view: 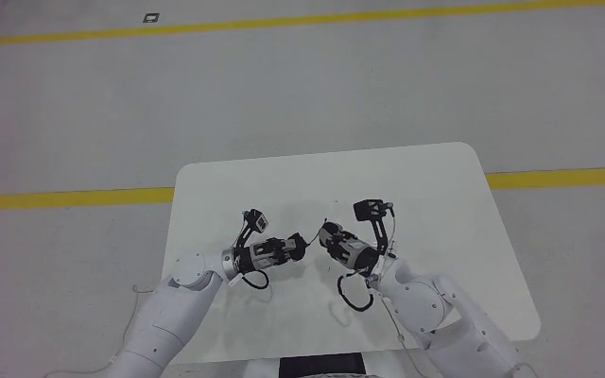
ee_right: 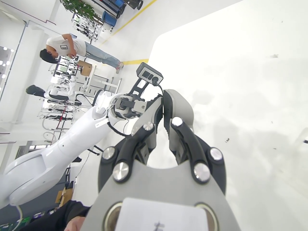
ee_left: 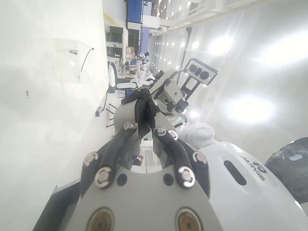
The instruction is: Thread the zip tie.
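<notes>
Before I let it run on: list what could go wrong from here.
1. The left gripper and right gripper face tip to tip above the table; any advance could knock them together.
2. Both are shut, while a thin black strip, probably the zip tie, lies flat on the table by a clear plastic sheet, away from them; it may be hard to pinch up.

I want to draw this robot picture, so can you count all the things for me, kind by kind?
Grippers: 2, the left gripper and the right gripper, both with fingers closed
Table: 1
Thin black strip on the table, maybe the zip tie: 1
Clear plastic piece beside it: 1
Total: 5
</notes>
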Robot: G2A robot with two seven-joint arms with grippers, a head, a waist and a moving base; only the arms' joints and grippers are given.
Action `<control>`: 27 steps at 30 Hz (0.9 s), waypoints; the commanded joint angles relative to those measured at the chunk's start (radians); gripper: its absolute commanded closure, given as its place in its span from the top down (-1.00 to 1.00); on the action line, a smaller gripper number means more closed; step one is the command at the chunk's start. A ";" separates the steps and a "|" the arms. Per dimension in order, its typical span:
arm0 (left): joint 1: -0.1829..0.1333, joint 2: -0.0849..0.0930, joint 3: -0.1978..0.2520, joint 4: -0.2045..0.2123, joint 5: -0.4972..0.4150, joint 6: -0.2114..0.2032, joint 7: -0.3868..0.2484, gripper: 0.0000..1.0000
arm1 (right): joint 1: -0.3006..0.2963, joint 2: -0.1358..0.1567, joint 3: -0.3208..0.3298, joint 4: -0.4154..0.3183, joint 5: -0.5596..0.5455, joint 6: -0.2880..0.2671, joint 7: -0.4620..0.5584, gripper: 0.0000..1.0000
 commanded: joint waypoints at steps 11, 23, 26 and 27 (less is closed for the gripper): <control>0.000 0.000 0.000 0.000 0.000 0.000 0.000 -1.00 | 0.012 -0.005 -0.014 0.014 -0.008 0.002 0.014 -1.00; 0.000 0.000 0.000 0.000 0.000 0.000 0.000 -1.00 | 0.007 -0.008 -0.016 0.017 0.020 -0.032 0.008 -1.00; 0.000 0.000 0.000 0.000 0.000 0.000 0.000 -1.00 | 0.008 -0.009 -0.021 0.019 0.021 -0.035 0.012 -1.00; 0.000 0.000 0.000 0.000 0.000 0.000 0.000 -1.00 | 0.008 -0.010 -0.022 0.020 0.021 -0.035 0.015 -1.00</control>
